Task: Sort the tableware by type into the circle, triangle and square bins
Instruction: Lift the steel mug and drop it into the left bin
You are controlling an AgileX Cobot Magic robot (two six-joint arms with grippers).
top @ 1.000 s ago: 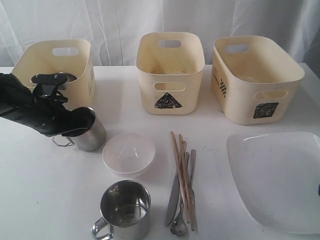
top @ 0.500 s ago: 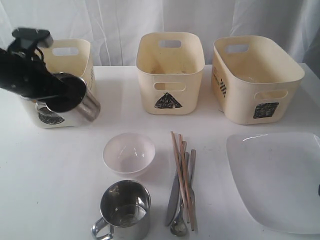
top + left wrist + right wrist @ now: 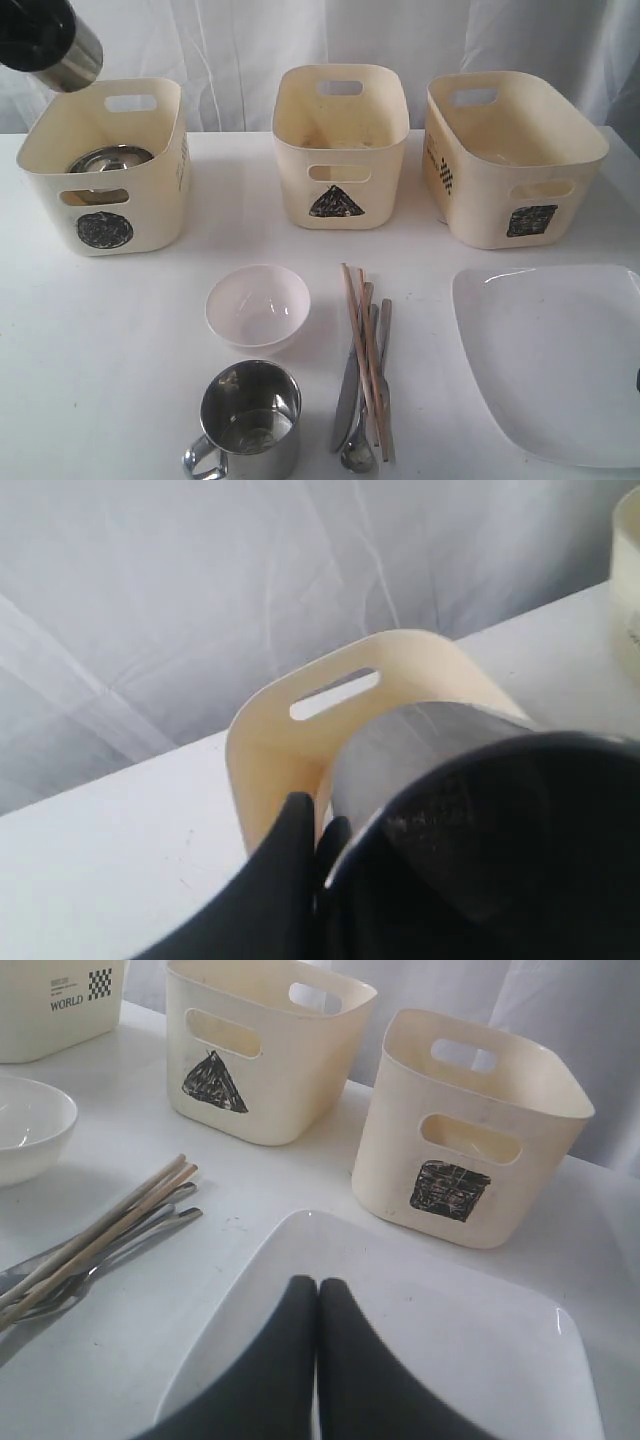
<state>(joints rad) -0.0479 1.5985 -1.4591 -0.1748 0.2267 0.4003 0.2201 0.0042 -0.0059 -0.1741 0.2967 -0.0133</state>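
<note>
Recorded a uniform matte black finish on the right gripper (image 3: 318, 1285). Noted two smooth fingers (image 3: 285, 1360), broad at the base, curving inward and tapering to narrow rounded tips, divided by one thin pale seam. Found the same black finish on the left gripper (image 3: 328, 845); saw one curved finger (image 3: 288, 880) with a rounded tip and a smooth surface. Logged the left arm (image 3: 28, 28) in the exterior view as a plain black rounded bulk, surface detail too dark to resolve.
</note>
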